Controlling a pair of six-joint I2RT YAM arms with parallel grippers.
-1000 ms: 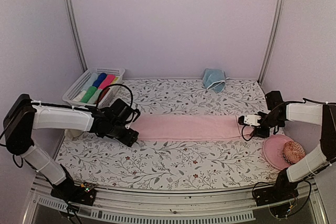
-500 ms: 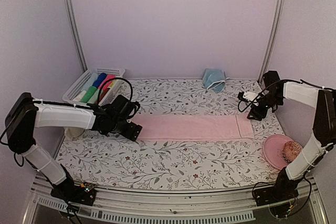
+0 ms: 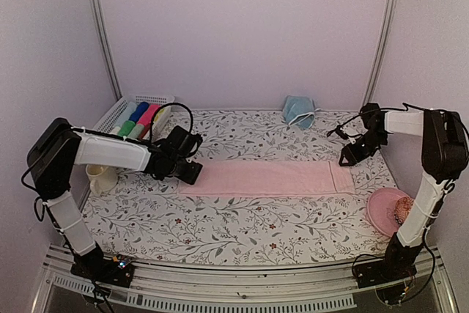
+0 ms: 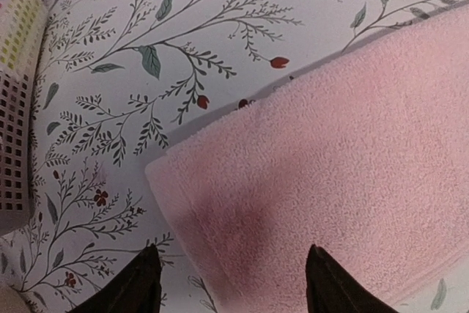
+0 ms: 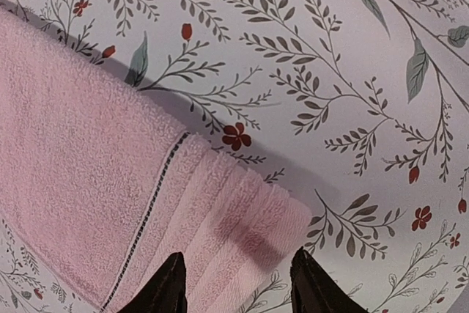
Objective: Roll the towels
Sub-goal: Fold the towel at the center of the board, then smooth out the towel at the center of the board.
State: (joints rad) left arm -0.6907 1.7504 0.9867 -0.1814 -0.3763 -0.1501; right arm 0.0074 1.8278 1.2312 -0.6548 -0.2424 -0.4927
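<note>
Lying flat mid-frame: long pale pink terry towel [image 3: 267, 178]; left gripper [image 3: 193, 174], right gripper [image 3: 346, 157] at its ends, jaws parted, empty.

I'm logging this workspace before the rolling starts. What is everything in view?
pink towel: one, pale pink, long strip across mid-table
blue towel: one, light blue, crumpled at back
basket: one, white, back left
cloth rolls: at least four, blue, green, pink, yellow, in basket
cup: one, cream, left edge
plate: one, pink, front right
patterned item: one, orange-brown, on plate
table cover: one, white floral, under everything
left claw: one, black, open at strip's left end
right claw: one, black, open at strip's right end
</note>
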